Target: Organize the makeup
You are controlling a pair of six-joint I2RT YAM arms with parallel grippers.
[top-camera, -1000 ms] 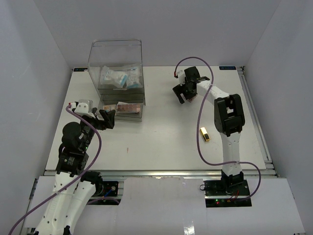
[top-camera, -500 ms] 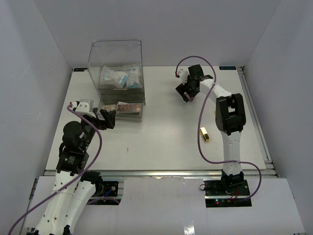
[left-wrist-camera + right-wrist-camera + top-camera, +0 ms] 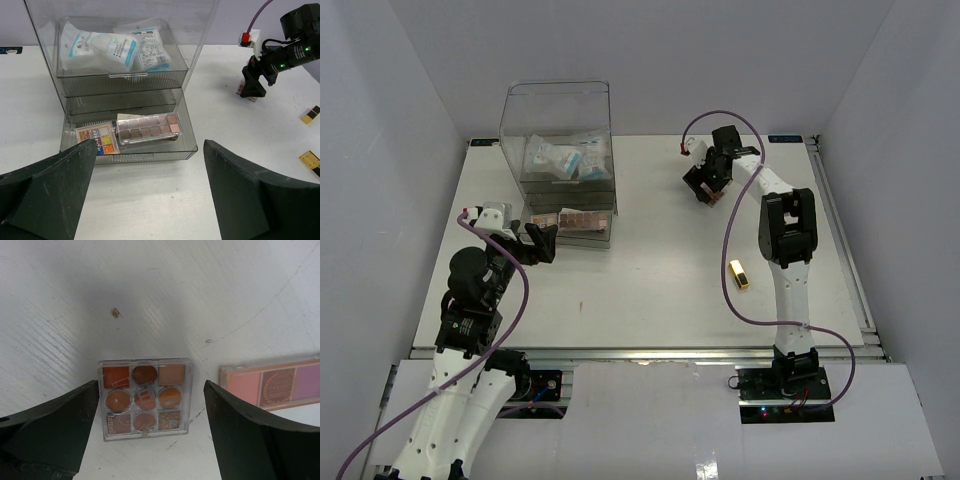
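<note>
My right gripper (image 3: 149,426) is open and points down at the table, its fingers either side of a small square clear palette (image 3: 145,398) with orange-brown pans, not touching it. A pink palette (image 3: 272,386) lies just right of it. In the top view this gripper (image 3: 705,190) is at the back middle-right. My left gripper (image 3: 150,192) is open and empty in front of the open bottom drawer (image 3: 190,145), which holds a long pink-brown palette (image 3: 147,127) and a small colourful palette (image 3: 97,138). Blue-white packets (image 3: 100,47) fill the upper drawer. A gold tube (image 3: 739,274) lies by the right arm.
The large clear plastic box (image 3: 557,150) stands at the back left, with its bottom drawer pulled out towards me. Two small gold pieces (image 3: 311,114) lie at the right edge of the left wrist view. White walls close in the table on three sides.
My right gripper has shifted slightly right and back and turned down over the palettes. The left arm has hardly moved.
</note>
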